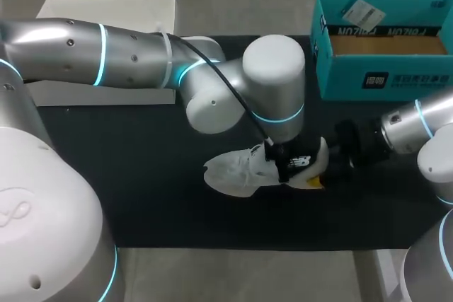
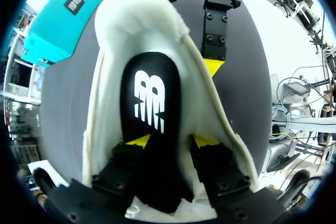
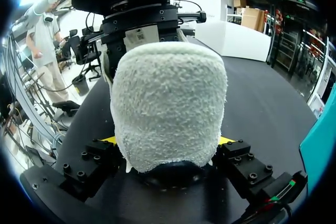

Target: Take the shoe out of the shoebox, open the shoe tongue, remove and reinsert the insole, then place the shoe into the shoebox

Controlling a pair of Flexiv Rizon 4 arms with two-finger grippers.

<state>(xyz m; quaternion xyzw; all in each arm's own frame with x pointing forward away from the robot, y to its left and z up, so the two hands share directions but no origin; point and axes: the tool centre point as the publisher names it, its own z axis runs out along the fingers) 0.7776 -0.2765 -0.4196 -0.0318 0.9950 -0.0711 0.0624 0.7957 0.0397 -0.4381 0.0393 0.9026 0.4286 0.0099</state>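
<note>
Black mat (image 1: 141, 196) covers most of the tabletop. The teal shoebox (image 1: 396, 79) is at the far right corner, open side up w/ its brown floor showing. A white lid-looking piece (image 1: 106, 12) sits at the far left.

The shoe (image 1: 233, 171) is out of the box. It's white and lies on the mat roughly mid-table, in front of the box and apart from it, toe to our left and heel to our right.

Our right gripper (image 3: 167, 141) comes in from the right side and has the heel. In the right wrist view the fuzzy white heel fills the gap and both yellow tips press on it from either side, so it's clamped on the shoe, fairly wide apart.

Our left gripper (image 2: 173, 141) hangs right over the shoe's opening, w/ the big wrist joint blocking most of it from above. Its own cam looks straight into the opening, w/ fleecy white lining all around and the black insole (image 2: 149, 103) w/ a white logo running up the middle. The insole is right at the gripper, but tbh we can't tell if it's actually pinched or just sitting there, though we can make out that the gripper is about half open.

Past the heel in that same view we see the right gripper's black body and one yellow tip (image 2: 212, 66) against the shoe. A corner of the shoebox shows off to the side. From above, a bit of the insole's black shows by the heel.
</note>
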